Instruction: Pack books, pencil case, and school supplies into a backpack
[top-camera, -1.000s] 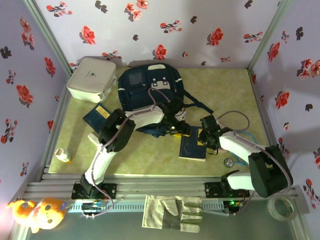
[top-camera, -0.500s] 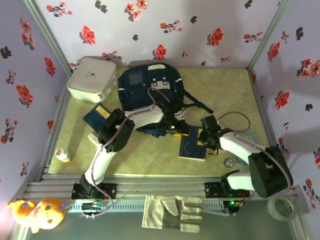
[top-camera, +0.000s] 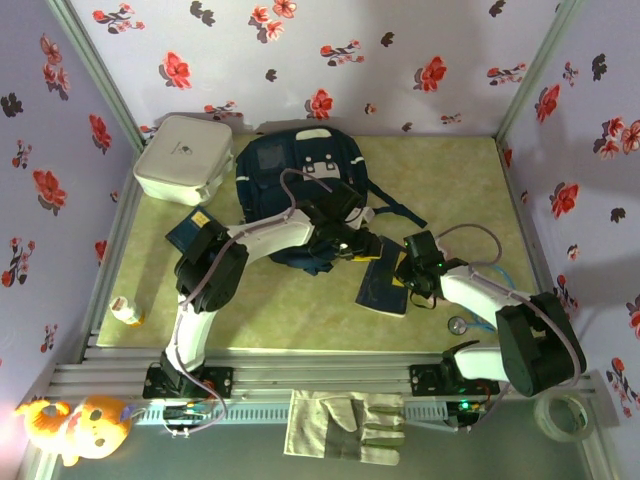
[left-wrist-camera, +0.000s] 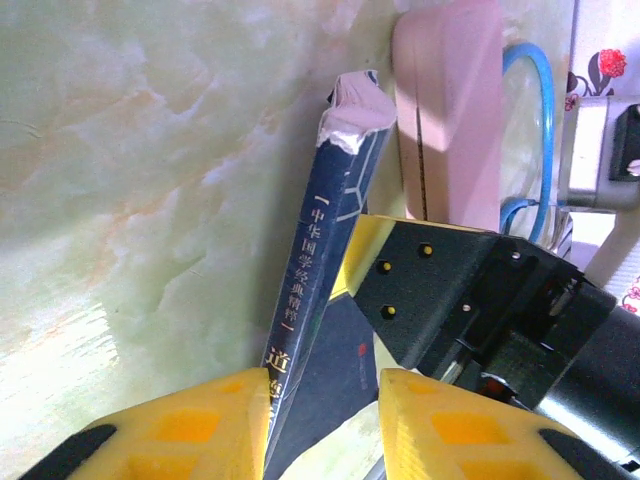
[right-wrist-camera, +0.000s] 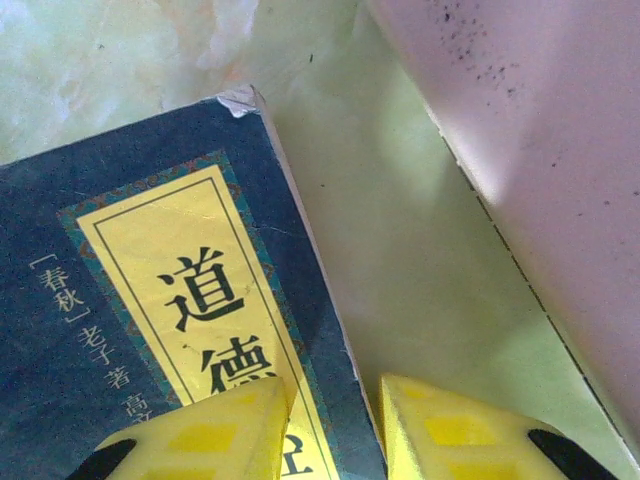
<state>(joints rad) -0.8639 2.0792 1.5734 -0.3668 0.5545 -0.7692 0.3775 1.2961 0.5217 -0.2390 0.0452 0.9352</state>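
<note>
The dark book (left-wrist-camera: 310, 250) lay roughly flat, cover up, on the surface (top-camera: 300, 310), a pale green sheet with a marbled, slightly glossy look. Its cover was matte navy with a yellow label strip carrying black characters. The spine was printed in white, and one corner was scuffed down to white paper.

From my left wrist camera I saw the spine running down between the yellow fingers of the left hand (left-wrist-camera: 325, 388), touching one of them. The fingers stood fairly close together, but I could not tell whether they were actually pinching it. The right hand (right-wrist-camera: 335, 395) had its fingers narrowly parted and clamped over the book's edge near a corner, one finger lying on the cover.

Just beside the book lay the pencil case (left-wrist-camera: 450, 100), a smooth pale-pink pouch with rounded corners. In the overhead view the backpack (top-camera: 295, 170) lay flat at the far side of the surface, soft navy fabric with light grey patches, next to a white rounded box (top-camera: 185, 160). A small book (top-camera: 193, 232) lay near the box.
</note>
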